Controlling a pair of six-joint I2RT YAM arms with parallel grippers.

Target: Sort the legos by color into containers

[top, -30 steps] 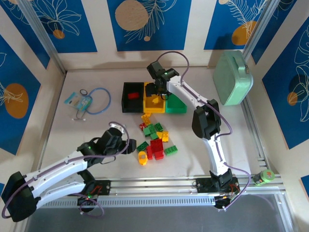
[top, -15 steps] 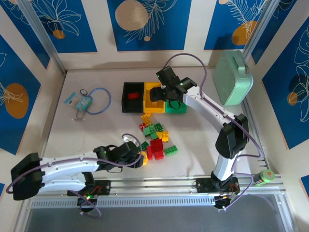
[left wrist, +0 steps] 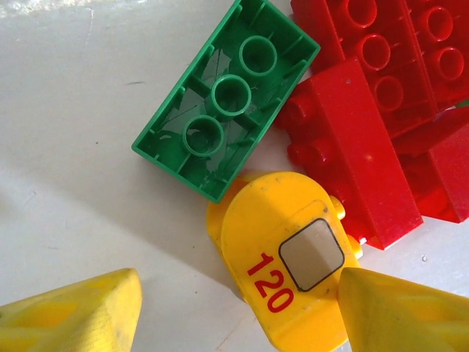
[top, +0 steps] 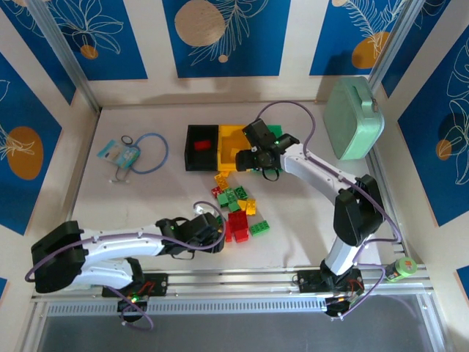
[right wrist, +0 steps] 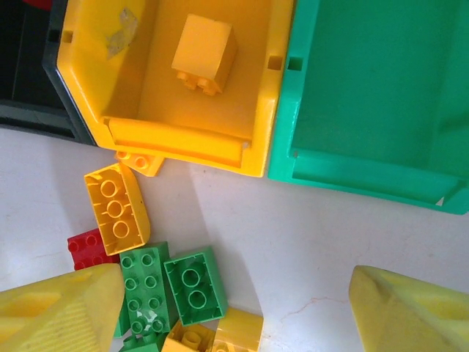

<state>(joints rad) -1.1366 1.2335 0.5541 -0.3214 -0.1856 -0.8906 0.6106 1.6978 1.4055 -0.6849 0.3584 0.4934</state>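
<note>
Two bricks look sorted so far: one red brick (top: 203,144) lies in the black bin (top: 196,161), and one yellow brick (right wrist: 205,55) sits in the yellow bin (right wrist: 146,88). The green bin (right wrist: 366,88) beside it shows a bare floor as far as the right wrist view reaches, so I judge no green piece has gone in. Most of the work is left: roughly a dozen loose bricks (top: 236,209) in red, green and yellow lie heaped on the counter (top: 132,205), just in front of the three bins, which stand side by side, black on the left, yellow in the middle, green on the right

The left jaws are low at the near edge of the heap, open, one on each side of a rounded yellow piece marked 120 (left wrist: 286,271); one finger (left wrist: 403,315) looks to be at its edge while the other is apart from it, so it is not gripped. An upturned green brick (left wrist: 227,95) and several red bricks (left wrist: 359,154) press against that piece. The right jaws hang open and empty over the counter between the heap and the fronts of the yellow and green bins
</note>
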